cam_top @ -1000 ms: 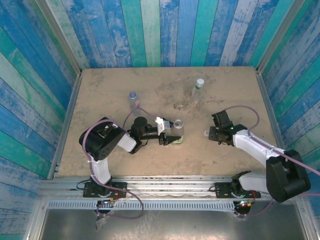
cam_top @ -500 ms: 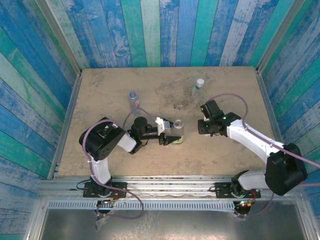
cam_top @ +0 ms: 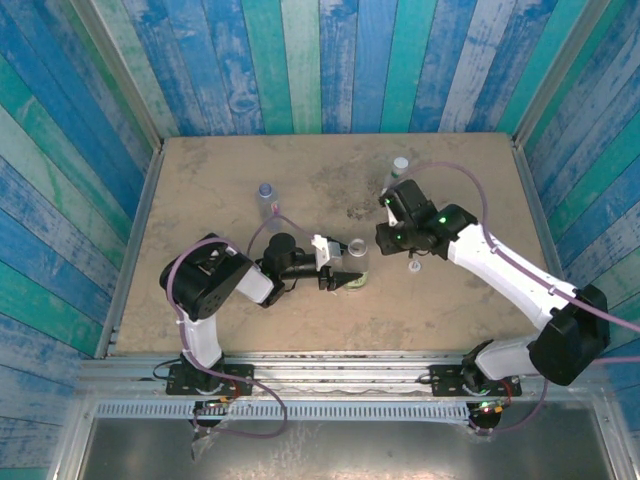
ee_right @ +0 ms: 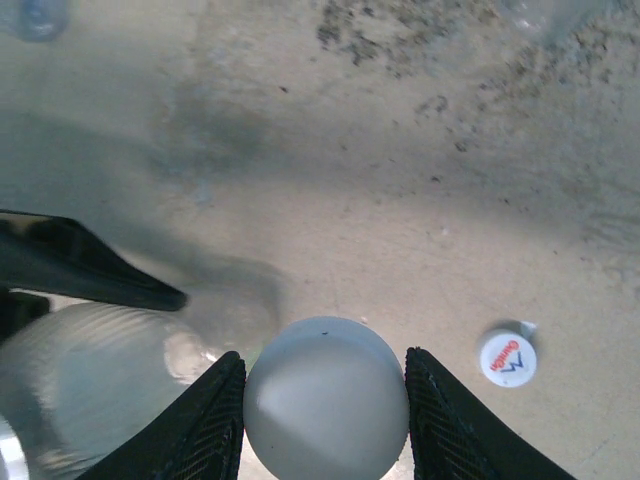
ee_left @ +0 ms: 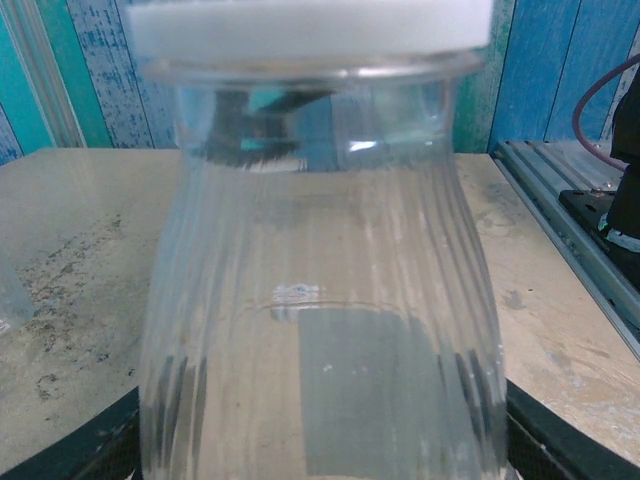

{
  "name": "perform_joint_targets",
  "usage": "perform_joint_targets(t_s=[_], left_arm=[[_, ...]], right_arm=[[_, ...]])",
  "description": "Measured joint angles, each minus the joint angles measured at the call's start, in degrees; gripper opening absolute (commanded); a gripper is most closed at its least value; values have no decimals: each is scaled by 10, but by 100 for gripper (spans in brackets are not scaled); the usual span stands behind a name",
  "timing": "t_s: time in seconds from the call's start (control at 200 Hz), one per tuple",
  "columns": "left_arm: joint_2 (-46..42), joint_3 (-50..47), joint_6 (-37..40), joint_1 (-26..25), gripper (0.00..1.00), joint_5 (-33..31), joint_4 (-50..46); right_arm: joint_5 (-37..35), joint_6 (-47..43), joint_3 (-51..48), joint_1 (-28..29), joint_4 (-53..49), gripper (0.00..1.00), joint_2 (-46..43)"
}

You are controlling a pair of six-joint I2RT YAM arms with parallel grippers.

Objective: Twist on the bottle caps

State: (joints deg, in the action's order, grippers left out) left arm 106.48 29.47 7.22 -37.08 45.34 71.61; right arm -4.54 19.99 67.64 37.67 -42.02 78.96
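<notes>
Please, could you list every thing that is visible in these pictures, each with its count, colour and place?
green-label bottle: 1, clear, middle of the table, upright in the left gripper
bluish bottle: 1, clear with a bluish top, far left part of the table
plain bottle: 1, clear with a whitish top, far side, beside the right arm
white cap: 1, white, between the right gripper's fingers
loose cap: 1, white with red print, lying on the table
table: 1, beige, stained
plank walls: blue and green stripes, around the table
left gripper: 1, black, closed on the green-label bottle
right gripper: 1, black, holding the white cap near that bottle
</notes>
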Motion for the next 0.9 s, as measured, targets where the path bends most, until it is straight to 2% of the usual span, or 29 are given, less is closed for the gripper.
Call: perform_joint_targets(t_s=[0.351,0.626,0.897], left_arm=[[5,5,-2,0,64,7,4],[10,8,-3,0,61,11,8],[12,10,-4,0,61,12,7]], right_arm=[[-12,-8,64,43,-23,43,0],[2,-18,77,55,-27,44,-1],[12,-27,81,73,-35,44,-1]])
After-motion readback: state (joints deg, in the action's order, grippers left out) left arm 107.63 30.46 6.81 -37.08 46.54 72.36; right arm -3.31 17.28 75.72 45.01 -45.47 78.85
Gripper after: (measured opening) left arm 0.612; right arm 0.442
